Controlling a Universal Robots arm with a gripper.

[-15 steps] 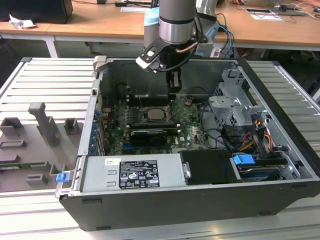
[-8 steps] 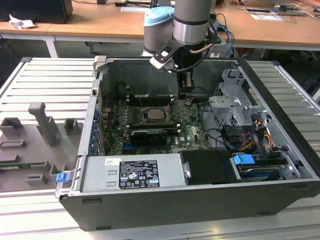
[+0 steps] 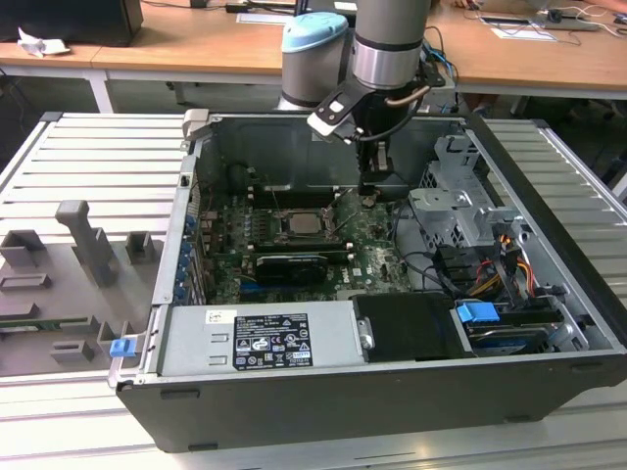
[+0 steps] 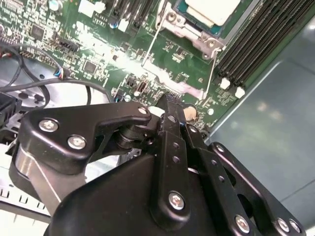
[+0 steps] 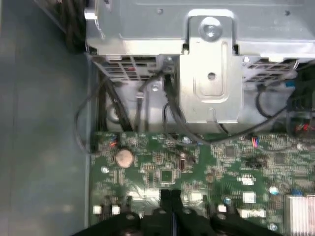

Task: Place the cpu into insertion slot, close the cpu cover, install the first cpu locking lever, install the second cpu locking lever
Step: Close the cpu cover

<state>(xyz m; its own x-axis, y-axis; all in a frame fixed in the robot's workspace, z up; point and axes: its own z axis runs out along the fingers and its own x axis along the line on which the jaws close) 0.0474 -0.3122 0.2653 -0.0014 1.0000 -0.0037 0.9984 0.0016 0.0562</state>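
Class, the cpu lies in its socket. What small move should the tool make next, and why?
Probably a short shift toward the exterior view's left, bringing the tool to the thin wire lever beside the cpu cover: the cpu already lies in the cover's window, and the shut tool hangs beside that cover.

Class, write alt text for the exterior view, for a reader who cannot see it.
A robot arm's gripper reaches down into an open computer case, low over the green motherboard, just to the exterior view's right of the insertion slot. The case lies on a ribbed metal table, with wooden desks behind.
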